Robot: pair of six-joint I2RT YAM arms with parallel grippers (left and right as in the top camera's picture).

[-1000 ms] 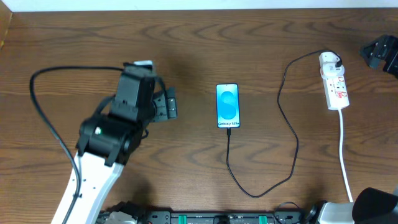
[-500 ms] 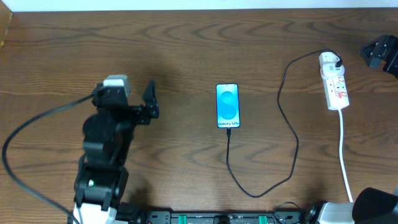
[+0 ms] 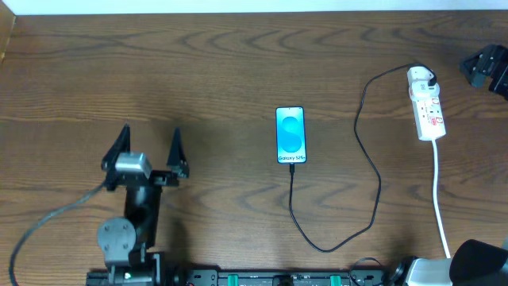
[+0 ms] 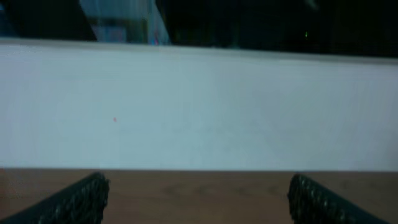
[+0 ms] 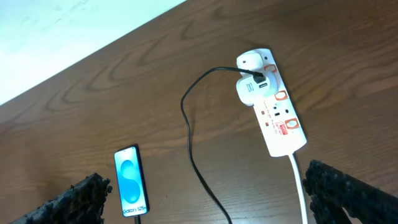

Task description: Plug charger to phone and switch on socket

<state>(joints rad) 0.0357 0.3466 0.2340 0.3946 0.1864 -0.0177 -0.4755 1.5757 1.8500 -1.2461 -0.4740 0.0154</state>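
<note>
The phone (image 3: 290, 135) lies face up mid-table, its blue screen lit; it also shows in the right wrist view (image 5: 130, 190). The charger (image 3: 367, 171), a thin black cable, loops from the phone's bottom edge round to the socket (image 3: 429, 111), where a black plug sits in the far end. Its tip touches the phone's bottom edge. My left gripper (image 3: 149, 137) stands open over bare wood at the front left, far from the phone, nothing between its fingers (image 4: 87, 199). My right gripper (image 5: 202, 177) is open, held high to the right of phone and socket (image 5: 280, 115).
The socket's thick white cord (image 3: 438, 199) runs to the front edge at the right. My right gripper hangs at the right edge, far side. A white wall (image 4: 199, 106) borders the table's far edge. The left arm's cable (image 3: 55, 218) trails at front left.
The left arm has pulled back to the front-left edge and its gripper has turned from pointing right to pointing away, still open. Phone, charger and socket have not moved.
</note>
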